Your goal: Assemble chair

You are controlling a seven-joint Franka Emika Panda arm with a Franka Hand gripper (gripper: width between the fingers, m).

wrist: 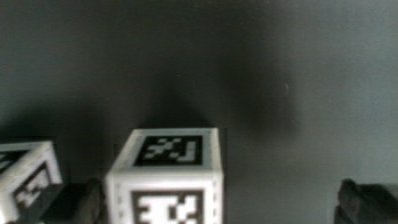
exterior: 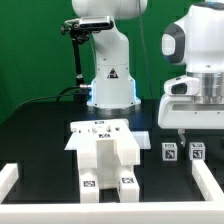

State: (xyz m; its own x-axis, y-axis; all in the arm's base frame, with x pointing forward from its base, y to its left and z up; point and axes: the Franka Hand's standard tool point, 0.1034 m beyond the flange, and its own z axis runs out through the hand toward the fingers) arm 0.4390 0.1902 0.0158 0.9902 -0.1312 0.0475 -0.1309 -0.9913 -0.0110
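The partly built chair [exterior: 102, 152] of white blocks with black-and-white tags stands in the middle of the black table. Two small white tagged blocks [exterior: 170, 152] [exterior: 197, 153] stand side by side toward the exterior view's right. My gripper [exterior: 190, 134] hangs just above them, open and empty. In the wrist view one tagged block [wrist: 173, 170] sits below the gripper [wrist: 217, 205], closer to one dark finger [wrist: 71, 200] than to the other [wrist: 366, 200]. The second block [wrist: 22, 172] shows at the picture's edge, outside the fingers.
The robot's white base [exterior: 110, 75] stands at the back on the black table. A low white border rail [exterior: 8, 180] runs along the table's sides and front. A green backdrop is behind.
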